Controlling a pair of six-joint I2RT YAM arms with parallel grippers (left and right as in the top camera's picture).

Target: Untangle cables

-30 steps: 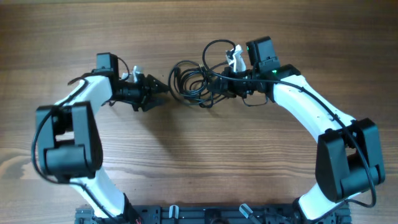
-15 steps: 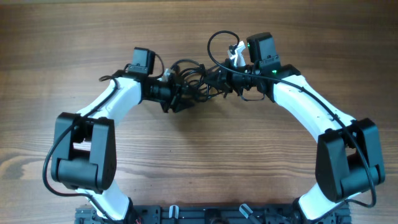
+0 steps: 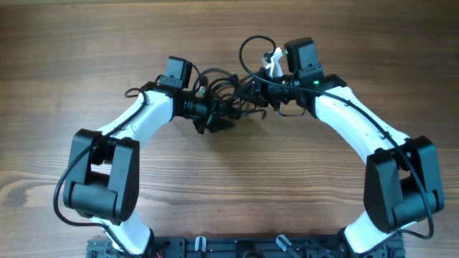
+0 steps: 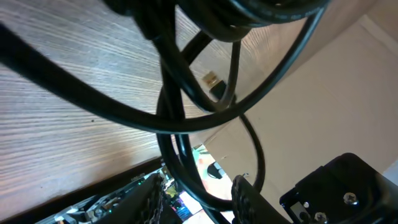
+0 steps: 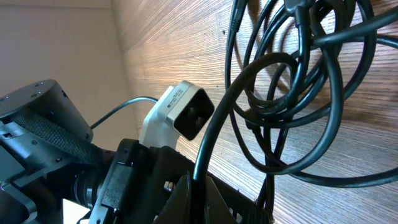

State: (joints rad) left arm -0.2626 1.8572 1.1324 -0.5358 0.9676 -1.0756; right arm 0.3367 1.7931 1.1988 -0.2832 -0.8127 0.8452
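Observation:
The cables (image 3: 221,84) are thin black cords tangled in a clump at the table's far middle, with one loop (image 3: 244,44) arching up behind. My left gripper (image 3: 219,118) has pushed into the clump from the left. In the left wrist view its fingers (image 4: 249,200) stand apart, with a cable strand (image 4: 169,99) running down between them and room left beside it. A small gold plug end (image 4: 212,79) shows beyond. My right gripper (image 3: 249,93) meets the clump from the right. It (image 5: 198,186) is shut on one strand, and the other coils (image 5: 264,112) hang over the wood.
The bare wooden table (image 3: 229,186) surrounds the clump. The two grippers are a hand's width apart, and a white block beside the right gripper shows in the right wrist view. The arm bases (image 3: 237,247) line the near edge.
My left arm has swung right, from beside the cables into the clump, and its jaws have narrowed. My right gripper has kept its hold and shifted only slightly.

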